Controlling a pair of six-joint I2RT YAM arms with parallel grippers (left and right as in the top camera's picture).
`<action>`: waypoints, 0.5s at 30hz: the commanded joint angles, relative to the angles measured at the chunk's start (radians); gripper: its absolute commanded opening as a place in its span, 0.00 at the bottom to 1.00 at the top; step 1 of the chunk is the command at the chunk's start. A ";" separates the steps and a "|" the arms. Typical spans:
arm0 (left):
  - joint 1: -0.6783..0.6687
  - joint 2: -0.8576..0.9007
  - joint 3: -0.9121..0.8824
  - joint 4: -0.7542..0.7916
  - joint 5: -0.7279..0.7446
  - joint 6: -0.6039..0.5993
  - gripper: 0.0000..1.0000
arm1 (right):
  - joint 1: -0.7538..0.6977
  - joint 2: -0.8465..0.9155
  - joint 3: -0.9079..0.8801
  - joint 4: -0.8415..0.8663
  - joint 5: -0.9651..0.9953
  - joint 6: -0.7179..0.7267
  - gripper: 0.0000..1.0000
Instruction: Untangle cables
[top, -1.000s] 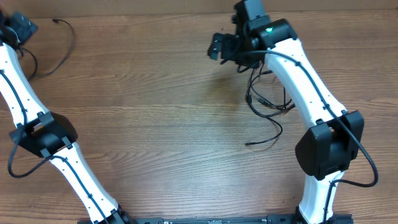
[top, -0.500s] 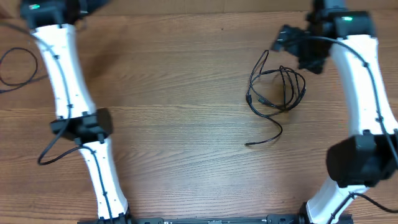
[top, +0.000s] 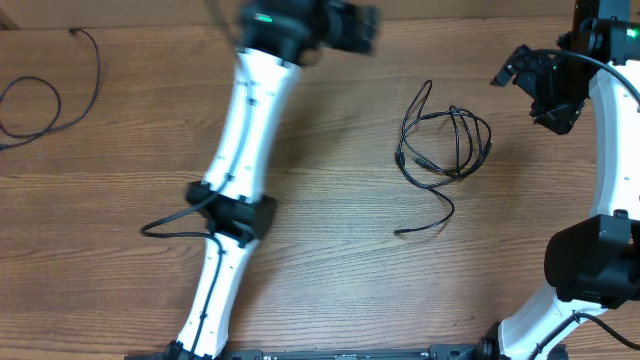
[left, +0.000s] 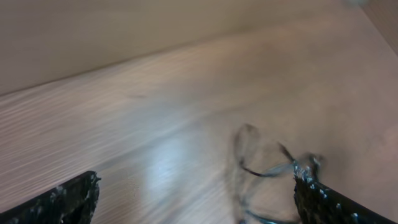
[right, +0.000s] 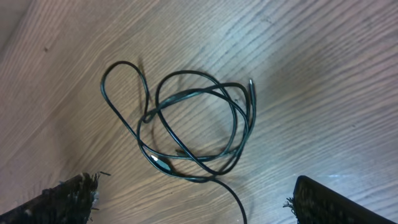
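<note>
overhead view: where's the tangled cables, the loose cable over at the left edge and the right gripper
tangled cables (top: 458, 140): overhead view, on the strands crossing the coil's middle
loose cable (top: 98, 65): overhead view, on its outer arc
right gripper (top: 530, 92): overhead view, midway between its open fingertips

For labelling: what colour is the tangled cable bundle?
The cables are black; the right wrist view shows it best.

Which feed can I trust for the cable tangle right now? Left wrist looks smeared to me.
Left wrist: motion-blurred throughout, the cable tangle only a soft smudge, pale glare on the table. Right wrist: sharp, every loop traceable. Overhead: tangle crisp, but the left arm's upper end is smeared.
</note>
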 joint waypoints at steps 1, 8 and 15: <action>-0.047 0.038 -0.076 0.038 -0.008 0.104 1.00 | -0.006 -0.013 0.016 -0.005 0.009 0.001 1.00; -0.121 0.072 -0.240 0.159 -0.007 0.103 1.00 | -0.008 -0.013 0.016 -0.002 0.008 0.001 1.00; -0.158 0.072 -0.427 0.381 -0.004 0.103 1.00 | -0.008 -0.013 0.016 -0.006 0.008 0.001 1.00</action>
